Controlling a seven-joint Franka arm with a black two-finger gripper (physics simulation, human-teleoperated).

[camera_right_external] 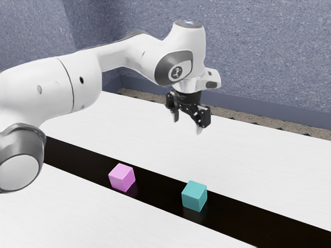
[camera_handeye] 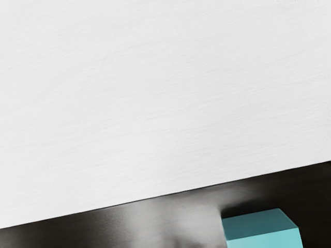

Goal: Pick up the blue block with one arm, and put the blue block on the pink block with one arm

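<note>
Glossy black strip (camera_right_external: 155, 181), matt blocks

The exterior view stood at the arm's (camera_right_external: 77, 77) side, raised, facing across the table (camera_right_external: 258, 150) to the wall (camera_right_external: 269, 46), well back from the work. The wrist view looked down on the tabletop from nearer. Both shared the black strip (camera_right_external: 155, 178) and the blue block (camera_right_external: 194, 195).

The arm (camera_right_external: 62, 88) is glossy white, in rounded shells, with grey rings at its joints. A dark grey disc (camera_right_external: 177, 71) bearing a small white mark sits on the wrist housing. Small dark holes dot the thick link. The tool (camera_right_external: 187, 123) is black.
</note>
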